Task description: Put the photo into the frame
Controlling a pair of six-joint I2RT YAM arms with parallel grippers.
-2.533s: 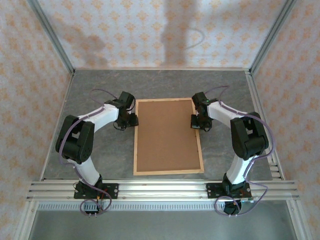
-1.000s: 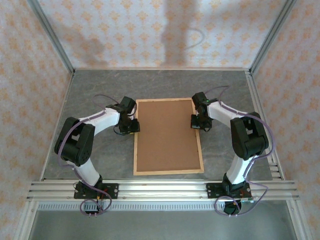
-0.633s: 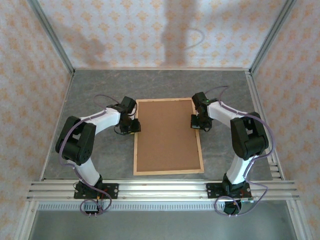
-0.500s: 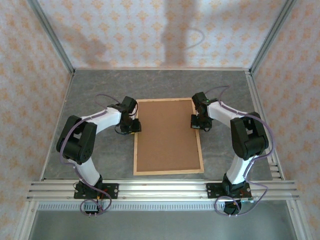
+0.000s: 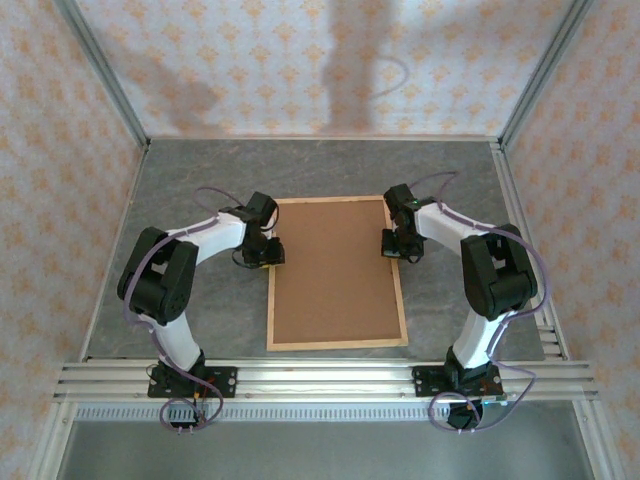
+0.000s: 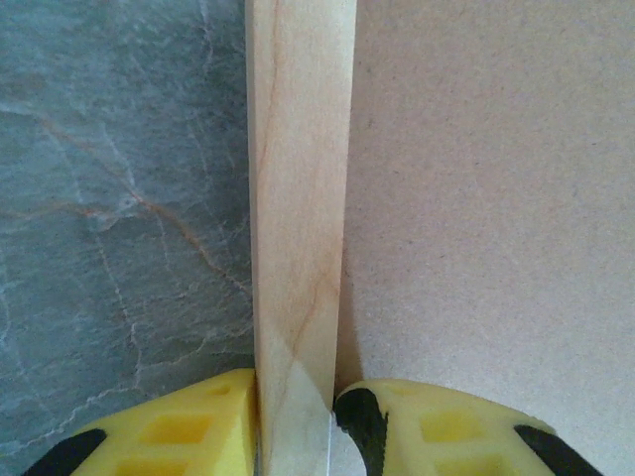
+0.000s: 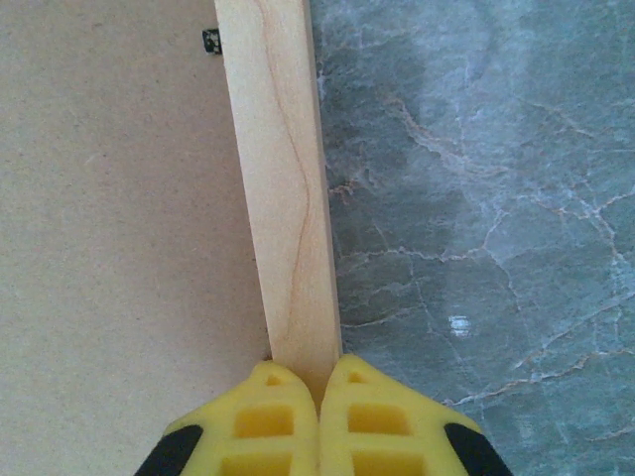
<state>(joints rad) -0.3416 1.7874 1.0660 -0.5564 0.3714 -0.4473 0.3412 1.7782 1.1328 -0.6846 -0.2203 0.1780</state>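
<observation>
The grey marbled worktop (image 5: 200,180) carries a light wooden frame (image 5: 337,345) lying flat near its middle, a brown backing board (image 5: 335,270) filling it.

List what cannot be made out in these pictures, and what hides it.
- Whether the photo is inside the frame: top external view, the brown backing board covers the opening.
- Whether the left end effector clamps the rail: left wrist view, the bottom edge cuts its fingers.
- The small black piece: right wrist view, too small.

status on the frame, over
Left gripper clamps frame at left rail. Right gripper shut, tips at right rail. Brown backing board fills frame, blocking the opening.
</observation>
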